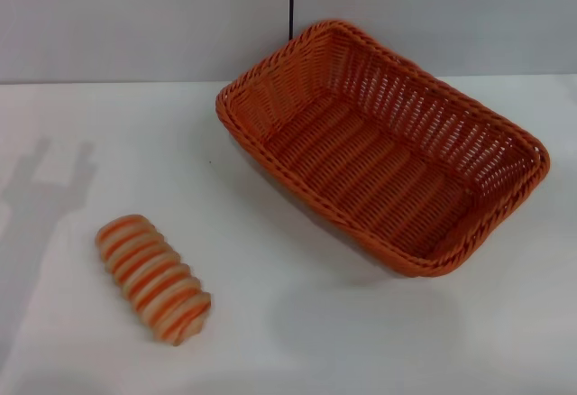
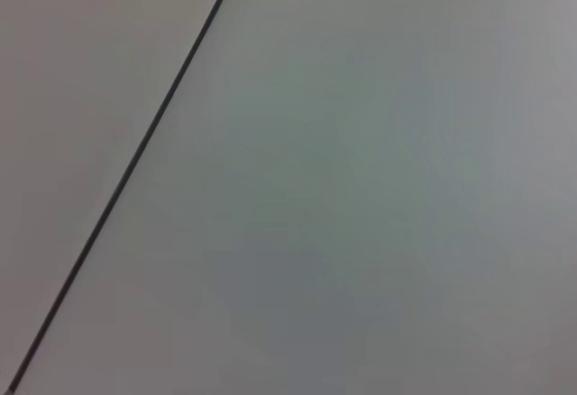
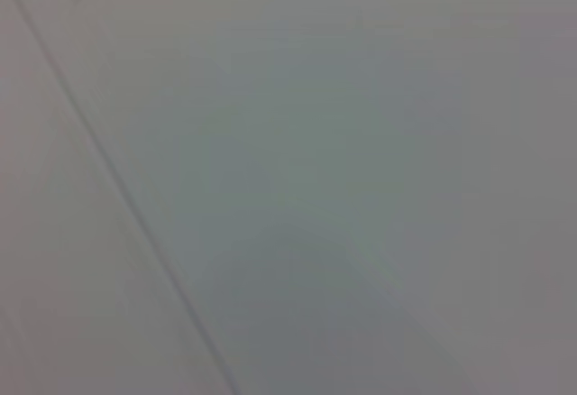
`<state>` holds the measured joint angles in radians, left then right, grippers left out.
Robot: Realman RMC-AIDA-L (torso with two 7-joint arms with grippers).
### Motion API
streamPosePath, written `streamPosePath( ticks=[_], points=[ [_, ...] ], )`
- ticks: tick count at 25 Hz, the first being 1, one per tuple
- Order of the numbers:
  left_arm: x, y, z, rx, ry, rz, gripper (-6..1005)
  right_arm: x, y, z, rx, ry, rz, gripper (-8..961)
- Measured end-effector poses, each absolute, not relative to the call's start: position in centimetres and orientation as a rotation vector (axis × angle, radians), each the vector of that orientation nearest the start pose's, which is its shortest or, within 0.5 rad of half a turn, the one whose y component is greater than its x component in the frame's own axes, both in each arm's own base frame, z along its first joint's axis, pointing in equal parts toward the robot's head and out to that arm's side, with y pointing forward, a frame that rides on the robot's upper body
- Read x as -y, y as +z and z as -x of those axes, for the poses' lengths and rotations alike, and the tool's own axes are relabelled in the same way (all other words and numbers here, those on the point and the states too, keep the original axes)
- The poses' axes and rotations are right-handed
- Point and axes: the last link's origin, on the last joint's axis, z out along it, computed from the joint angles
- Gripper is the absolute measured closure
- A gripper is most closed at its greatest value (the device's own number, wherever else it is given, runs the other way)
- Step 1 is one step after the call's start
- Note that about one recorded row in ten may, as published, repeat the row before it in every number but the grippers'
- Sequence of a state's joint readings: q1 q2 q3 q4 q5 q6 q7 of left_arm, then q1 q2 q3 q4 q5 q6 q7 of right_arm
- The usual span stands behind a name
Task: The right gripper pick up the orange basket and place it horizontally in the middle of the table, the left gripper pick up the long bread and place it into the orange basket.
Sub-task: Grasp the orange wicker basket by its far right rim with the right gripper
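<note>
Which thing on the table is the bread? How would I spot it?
Start at the white table and find the big orange basket on the robot's right. The long bread lies alone on the left, apart from the basket. It is a small tan ridged loaf with orange stripes across it.

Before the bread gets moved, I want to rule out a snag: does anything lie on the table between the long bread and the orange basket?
Nothing visible does. Only bare white table separates the long bread from the orange basket, and the basket is empty. Neither gripper is in view.
</note>
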<state>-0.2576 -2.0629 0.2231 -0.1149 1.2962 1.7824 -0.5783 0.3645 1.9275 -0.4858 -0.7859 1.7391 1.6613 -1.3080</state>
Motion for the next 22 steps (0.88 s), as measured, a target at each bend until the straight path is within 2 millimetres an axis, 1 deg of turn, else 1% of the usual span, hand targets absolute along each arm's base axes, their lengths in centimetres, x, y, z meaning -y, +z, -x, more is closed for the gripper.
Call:
streamPosePath(
  ticks=[3, 7, 10, 16, 18, 21, 22],
  points=[
    [-22.7, 2.0, 33.3, 0.597, -1.258, 1.443, 349, -33.0, 18.1, -27.0, -0.883, 1.322, 2.122, 556],
    [-22.5, 1.8, 33.4, 0.603, -1.255, 1.454, 349, -34.7, 18.4, -25.7, -0.992, 1.146, 2.244, 556],
    [-22.5, 1.7, 33.4, 0.605, -1.255, 1.457, 349, -35.9, 18.2, -24.6, -1.052, 0.999, 2.347, 555],
    [-22.4, 1.7, 33.3, 0.606, -1.255, 1.467, 348, -37.7, 17.5, -22.4, -1.085, 0.725, 2.482, 555],
    [-22.3, 1.7, 33.4, 0.607, -1.254, 1.467, 348, -38.1, 17.5, -21.6, -1.075, 0.687, 2.503, 555],
    [-22.3, 1.6, 33.4, 0.610, -1.253, 1.467, 348, -38.3, 17.5, -20.7, -1.084, 0.704, 2.497, 556],
    [-22.3, 1.6, 33.4, 0.610, -1.253, 1.467, 348, -38.5, 17.5, -20.5, -1.090, 0.715, 2.495, 529]
  ],
)
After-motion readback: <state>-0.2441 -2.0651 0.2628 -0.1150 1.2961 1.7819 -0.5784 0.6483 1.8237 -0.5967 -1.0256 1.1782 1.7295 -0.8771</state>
